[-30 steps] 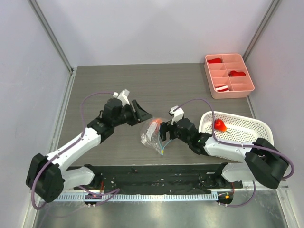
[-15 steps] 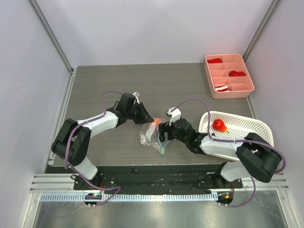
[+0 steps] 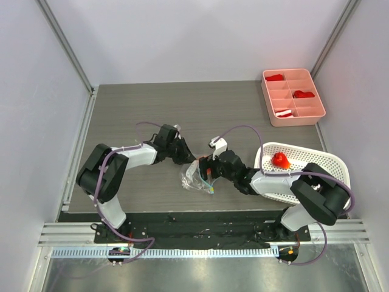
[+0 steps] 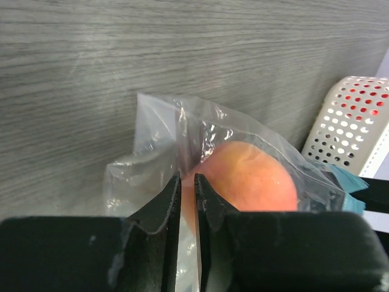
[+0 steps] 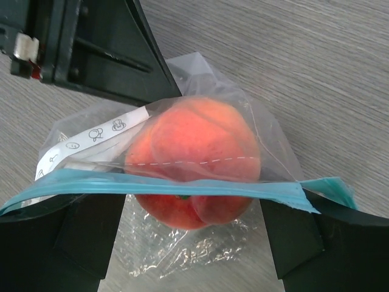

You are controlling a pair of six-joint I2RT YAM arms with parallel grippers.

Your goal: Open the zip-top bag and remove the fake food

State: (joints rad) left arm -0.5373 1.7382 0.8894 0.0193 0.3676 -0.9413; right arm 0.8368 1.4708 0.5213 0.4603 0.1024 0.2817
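Close work on the zip-top bag (image 3: 189, 178)!
Its film is clamped by the left gripper (image 4: 187, 182); the right gripper (image 5: 191, 228) gapes wide around the fake peach (image 5: 194, 152).

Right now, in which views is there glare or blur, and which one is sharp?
Left wrist: white glare on the zip-top bag, and the left end effector is dark and soft. Right wrist: the orange fruit and teal zip strip are sharp. Top external: even light.

obstacles: left claw (image 3: 192, 158), right claw (image 3: 205, 170) crowd zip-top bag (image 3: 192, 180); basket (image 3: 319, 163) right | room: table (image 3: 200, 112) beyond bag
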